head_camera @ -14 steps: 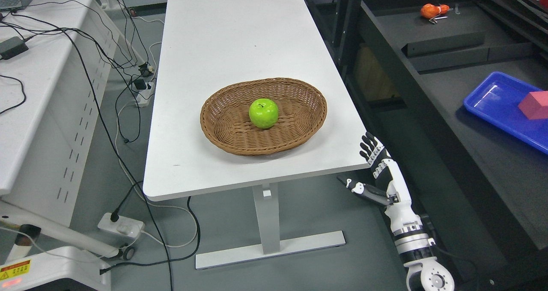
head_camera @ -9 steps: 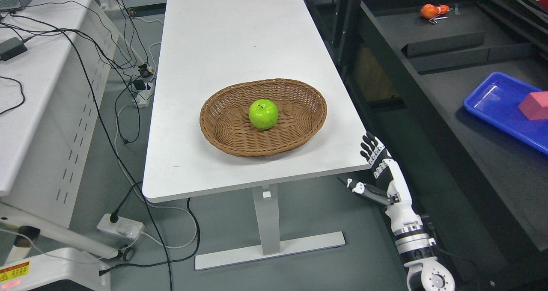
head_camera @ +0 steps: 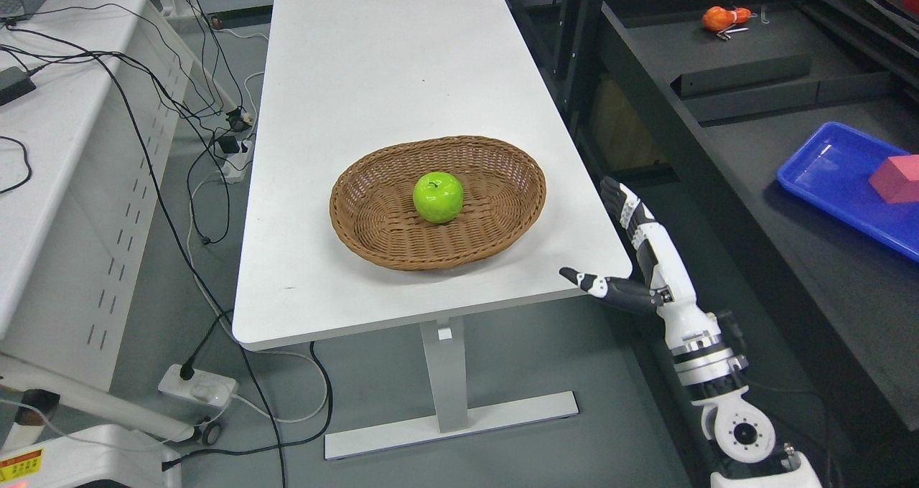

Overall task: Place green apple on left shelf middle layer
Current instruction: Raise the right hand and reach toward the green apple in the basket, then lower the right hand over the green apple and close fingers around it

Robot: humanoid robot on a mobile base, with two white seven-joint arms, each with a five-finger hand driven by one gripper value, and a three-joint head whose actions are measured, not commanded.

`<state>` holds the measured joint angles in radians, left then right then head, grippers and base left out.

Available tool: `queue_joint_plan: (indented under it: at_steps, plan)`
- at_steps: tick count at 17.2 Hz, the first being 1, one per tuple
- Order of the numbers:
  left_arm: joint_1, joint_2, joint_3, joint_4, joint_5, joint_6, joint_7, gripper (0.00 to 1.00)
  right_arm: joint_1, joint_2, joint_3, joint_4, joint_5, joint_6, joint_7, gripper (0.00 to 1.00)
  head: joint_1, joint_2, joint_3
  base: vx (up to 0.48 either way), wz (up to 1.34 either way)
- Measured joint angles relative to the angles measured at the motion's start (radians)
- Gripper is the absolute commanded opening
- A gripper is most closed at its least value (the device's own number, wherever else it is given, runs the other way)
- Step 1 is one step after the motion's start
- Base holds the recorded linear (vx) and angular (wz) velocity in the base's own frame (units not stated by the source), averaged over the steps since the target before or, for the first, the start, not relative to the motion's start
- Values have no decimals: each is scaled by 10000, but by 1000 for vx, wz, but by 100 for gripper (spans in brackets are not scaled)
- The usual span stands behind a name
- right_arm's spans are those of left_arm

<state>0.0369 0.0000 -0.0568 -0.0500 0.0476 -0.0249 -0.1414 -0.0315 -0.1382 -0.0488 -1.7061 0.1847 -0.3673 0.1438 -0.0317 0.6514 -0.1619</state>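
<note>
From the head view I see the green apple sitting stem-up in the middle of the oval wicker basket, which rests on the white worktop near its front edge. The apple is glossy, with a short dark stem, and nothing is touching it.

My right hand comes up from the lower right, beside the worktop's right edge and level with its front corner. It is released: the fingers are stretched out straight and point away from me along the edge, while the thumb sticks out to the left across the worktop's corner. It holds nothing and is well apart from the basket. The white forearm runs down to a round wrist joint near the bottom edge.

To the right stands a dark shelf unit. On it lies a blue tray with a pink block in it, and farther back a small orange object that I cannot identify more closely.

To the left is a second white desk with black cables hanging from it to the floor, where a white power strip lies with 1 plug in it. At the bottom left corner I see a yellow warning label; its print is too small for me to read.
</note>
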Motion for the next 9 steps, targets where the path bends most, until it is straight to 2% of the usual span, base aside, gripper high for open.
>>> queue_joint_plan:
  at_steps: [4,9]
  plan:
    - [-1,0,0,0,0,1,0,100,-1359,-1014,908,-3,1205,-217,619,100,0,0,0,120,-39]
    - [-2,0,0,-2,0,2,0,100,-2231,-1572,2248,0,2623,6,1099,100,0,0,0,174,12]
